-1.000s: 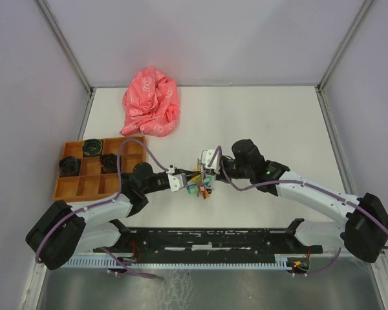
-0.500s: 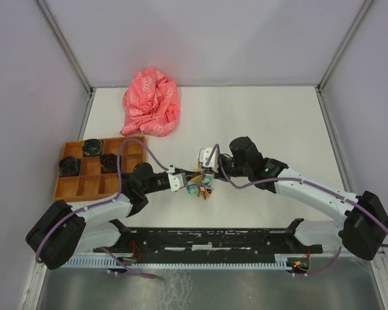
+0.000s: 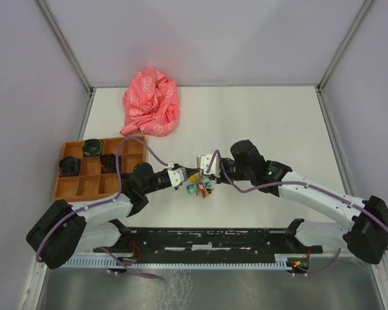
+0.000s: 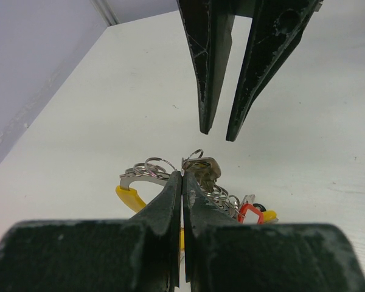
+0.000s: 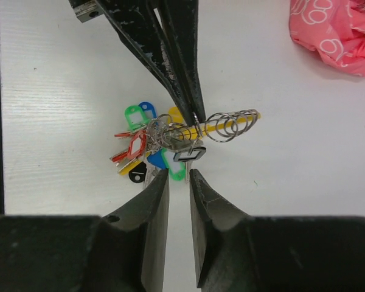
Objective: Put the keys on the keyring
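The keyring (image 5: 231, 125) is a bunch of wire rings with coloured tags and a yellow piece, held up above mid-table (image 3: 199, 187). My left gripper (image 4: 182, 176) is shut on one wire ring of it (image 4: 194, 159); in the right wrist view its fingers (image 5: 182, 73) reach down from the top. A black-headed key (image 5: 190, 154) hangs in the bunch, just ahead of my right gripper (image 5: 178, 173). That gripper is open a little, with nothing between its fingers (image 4: 205, 91). A red-headed key (image 5: 134, 146) hangs at the bunch's front.
A crumpled pink cloth (image 3: 152, 103) lies at the back left of the table. An orange compartment tray (image 3: 59, 191) with black round parts stands at the left, beside my left arm. Grey walls close in the table.
My right gripper's jaws have parted, letting go of the bunch, and it has drawn back slightly. The left gripper keeps its hold and has barely moved.
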{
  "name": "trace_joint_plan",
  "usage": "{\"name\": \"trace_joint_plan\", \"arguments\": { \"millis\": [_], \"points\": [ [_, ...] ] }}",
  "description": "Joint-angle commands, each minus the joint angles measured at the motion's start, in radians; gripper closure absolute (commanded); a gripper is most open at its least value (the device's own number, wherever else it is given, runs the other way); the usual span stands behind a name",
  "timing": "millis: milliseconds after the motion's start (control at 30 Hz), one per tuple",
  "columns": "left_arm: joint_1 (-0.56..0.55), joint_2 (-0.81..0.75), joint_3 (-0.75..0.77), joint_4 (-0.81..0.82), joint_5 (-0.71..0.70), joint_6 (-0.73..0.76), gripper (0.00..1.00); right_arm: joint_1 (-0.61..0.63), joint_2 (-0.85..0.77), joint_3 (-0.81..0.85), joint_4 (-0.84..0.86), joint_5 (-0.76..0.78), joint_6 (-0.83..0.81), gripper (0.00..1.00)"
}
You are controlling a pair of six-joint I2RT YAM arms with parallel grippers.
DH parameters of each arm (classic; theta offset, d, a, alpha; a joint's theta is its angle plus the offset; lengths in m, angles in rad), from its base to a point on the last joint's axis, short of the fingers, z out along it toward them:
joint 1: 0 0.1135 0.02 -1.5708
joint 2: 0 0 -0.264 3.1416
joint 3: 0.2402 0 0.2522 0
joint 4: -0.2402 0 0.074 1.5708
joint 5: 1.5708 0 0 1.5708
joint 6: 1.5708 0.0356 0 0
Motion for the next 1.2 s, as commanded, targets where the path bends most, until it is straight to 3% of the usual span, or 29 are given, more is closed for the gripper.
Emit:
{"name": "trace_joint_plan", "arguments": {
  "millis": [0, 267, 467, 833, 1167],
  "points": [
    [-0.001, -0.007, 0.023, 0.1, -0.019, -0.039, 0.97, 0.003, -0.047, -0.028, 0.142, 0.058, 0.029, 0.71],
    [-0.002, 0.006, 0.022, 0.118, -0.021, -0.05, 0.97, 0.003, -0.018, -0.049, 0.25, 0.016, 0.118, 0.6],
    [-0.002, 0.006, 0.021, 0.121, -0.021, -0.049, 0.97, 0.002, -0.001, -0.062, 0.289, 0.051, 0.14, 0.6],
    [-0.002, 0.008, 0.02, 0.131, -0.028, -0.056, 0.97, 0.001, 0.039, -0.056, 0.276, 0.048, 0.158, 0.7],
    [-0.002, -0.006, 0.011, 0.152, -0.036, -0.067, 0.97, 0.0, 0.057, -0.043, 0.248, 0.061, 0.15, 0.88]
  ]
}}
